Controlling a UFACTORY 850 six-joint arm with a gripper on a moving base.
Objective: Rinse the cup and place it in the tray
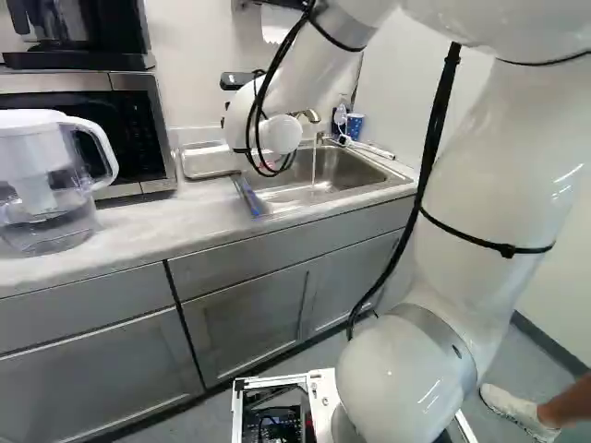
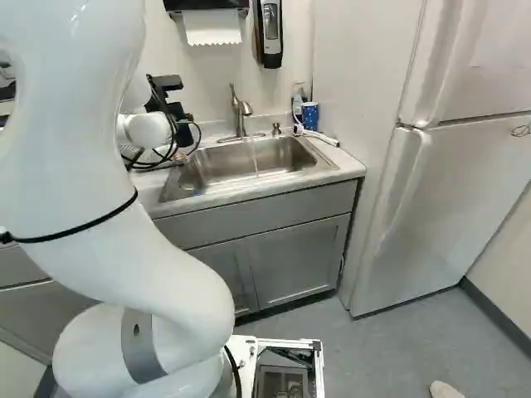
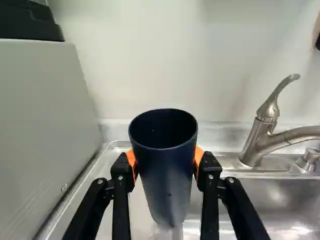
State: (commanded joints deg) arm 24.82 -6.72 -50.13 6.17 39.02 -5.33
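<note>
Noted: your claw (image 3: 165,159) pinches the cup (image 3: 167,192) from both sides. Risk: release it off-level over the tray (image 3: 106,161), and it may topple.

I see bright, soft light in all three views. White glare streaks the arm (image 1: 503,185), glints speckle the sink (image 3: 280,200), and the inside of the cup (image 3: 167,185) reads nearly black. Faint shading crosses the pale wall (image 3: 150,60).
</note>
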